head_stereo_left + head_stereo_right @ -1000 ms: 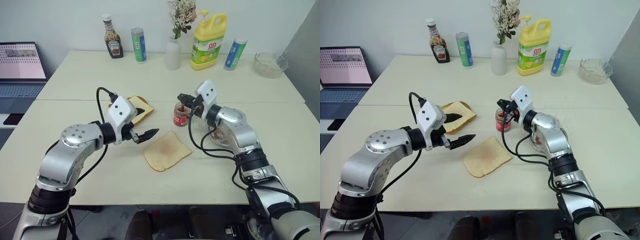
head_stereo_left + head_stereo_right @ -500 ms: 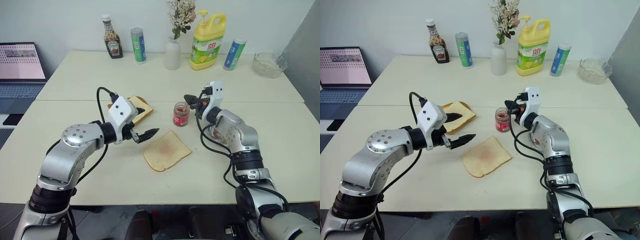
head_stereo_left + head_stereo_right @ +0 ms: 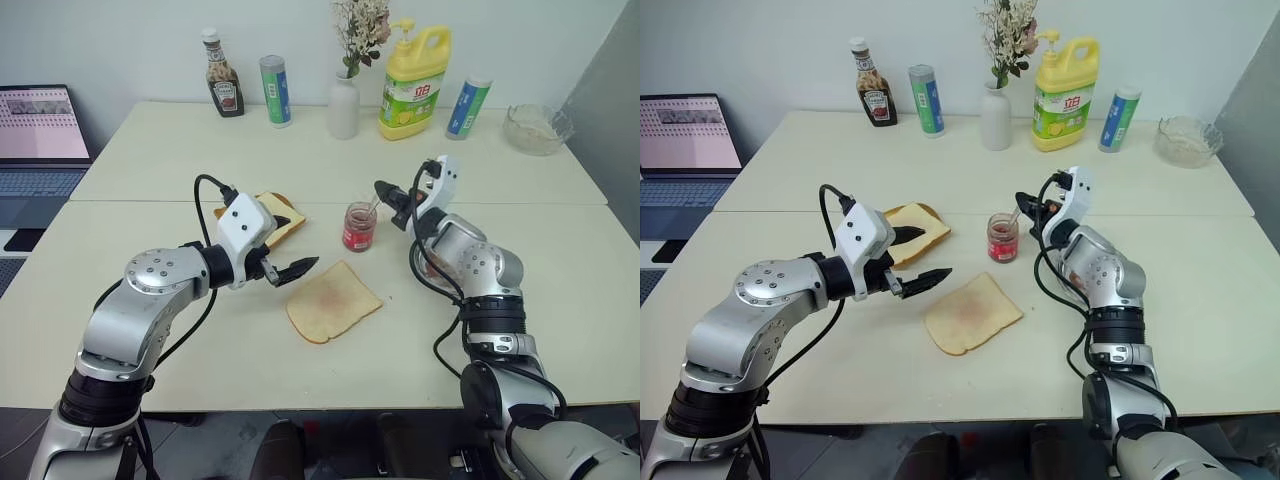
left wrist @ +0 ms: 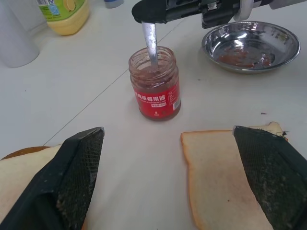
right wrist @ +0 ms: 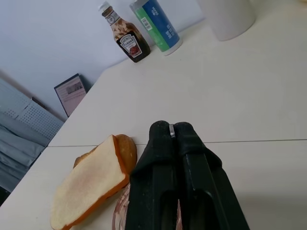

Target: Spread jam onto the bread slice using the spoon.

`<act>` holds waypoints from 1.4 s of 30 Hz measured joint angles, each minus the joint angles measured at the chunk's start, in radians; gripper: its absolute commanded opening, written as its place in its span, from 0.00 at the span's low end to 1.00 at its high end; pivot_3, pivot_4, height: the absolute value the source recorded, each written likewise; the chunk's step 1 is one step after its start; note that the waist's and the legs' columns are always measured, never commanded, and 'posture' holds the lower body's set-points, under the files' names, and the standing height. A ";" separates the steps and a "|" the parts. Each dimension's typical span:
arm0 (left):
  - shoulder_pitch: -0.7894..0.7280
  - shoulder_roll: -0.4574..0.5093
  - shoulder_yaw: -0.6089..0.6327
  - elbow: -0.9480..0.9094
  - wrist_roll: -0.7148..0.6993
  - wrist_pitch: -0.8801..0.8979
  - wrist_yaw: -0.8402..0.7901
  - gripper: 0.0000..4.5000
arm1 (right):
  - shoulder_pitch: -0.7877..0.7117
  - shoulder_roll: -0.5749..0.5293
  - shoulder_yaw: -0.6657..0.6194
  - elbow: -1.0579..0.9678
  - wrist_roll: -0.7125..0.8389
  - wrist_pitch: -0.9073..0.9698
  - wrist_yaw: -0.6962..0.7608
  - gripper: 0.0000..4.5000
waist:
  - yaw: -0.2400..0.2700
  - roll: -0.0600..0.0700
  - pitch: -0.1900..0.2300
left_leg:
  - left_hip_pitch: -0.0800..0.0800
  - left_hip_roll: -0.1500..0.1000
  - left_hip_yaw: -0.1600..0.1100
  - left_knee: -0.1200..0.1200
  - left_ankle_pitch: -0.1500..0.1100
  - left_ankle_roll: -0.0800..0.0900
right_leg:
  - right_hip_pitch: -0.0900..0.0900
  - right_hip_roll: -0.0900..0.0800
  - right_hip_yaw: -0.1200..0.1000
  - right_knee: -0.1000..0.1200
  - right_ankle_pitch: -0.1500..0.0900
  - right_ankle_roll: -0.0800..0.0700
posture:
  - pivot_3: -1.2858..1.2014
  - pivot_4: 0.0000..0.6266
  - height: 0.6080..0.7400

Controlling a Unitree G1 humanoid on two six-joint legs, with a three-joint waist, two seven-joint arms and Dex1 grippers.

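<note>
Holding the spoon (image 4: 151, 42) pinched between its closed fingers, the right gripper (image 3: 384, 190) hovers just above the jam jar (image 3: 358, 227), at about two o'clock from it, with the spoon slanting down into the jar's open mouth. The jar stands on the table (image 3: 300, 150) near its middle. The bread slice (image 3: 332, 301) lies flat at about seven o'clock from the jar, a faint pink smear at its centre. The left gripper (image 3: 290, 250) hangs at about ten o'clock from that slice, fingers spread wide and holding nothing. A darker-crusted slice (image 3: 910, 224) lies behind it, and a small metal dish (image 4: 251, 45) sits near the jar.
</note>
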 measured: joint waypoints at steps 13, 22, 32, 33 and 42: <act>0.001 -0.002 0.000 0.017 0.014 -0.003 0.010 1.00 | -0.003 0.000 -0.031 -0.009 0.041 0.010 -0.035 0.01 | 0.000 0.000 0.000 | 0.000 0.000 0.000 0.000 0.000 0.000 | 0.000 0.000 0.000 0.000 0.000 0.000 | 0.52 0.24 1.00; 0.001 -0.006 0.000 0.026 0.021 -0.004 0.018 1.00 | -0.023 0.005 -0.076 -0.008 0.101 0.028 -0.077 0.01 | 0.000 0.000 0.000 | 0.000 0.000 0.000 0.000 0.000 0.000 | 0.000 0.000 0.000 0.000 0.000 0.000 | 0.52 0.24 1.00; 0.001 -0.008 0.000 0.029 0.024 -0.005 0.019 1.00 | -0.039 0.011 -0.122 0.007 0.159 0.054 -0.126 0.01 | 0.000 0.000 0.000 | 0.000 0.000 0.000 0.000 0.000 0.000 | 0.000 0.000 0.000 0.000 0.000 0.000 | 0.52 0.24 1.00; 0.001 -0.008 0.000 0.029 0.025 -0.005 0.019 1.00 | -0.039 0.012 -0.130 0.008 0.170 0.058 -0.134 0.01 | 0.000 0.000 0.000 | 0.000 0.000 0.000 0.000 0.000 0.000 | 0.000 0.000 0.000 0.000 0.000 0.000 | 0.52 0.24 1.00; 0.000 -0.015 0.000 0.036 0.027 -0.005 0.021 1.00 | -0.052 0.011 -0.187 0.026 0.232 0.083 -0.189 0.01 | 0.000 0.000 0.000 | 0.000 0.000 0.000 0.000 0.000 0.000 | 0.000 0.000 0.000 0.000 0.000 0.000 | 0.52 0.24 1.00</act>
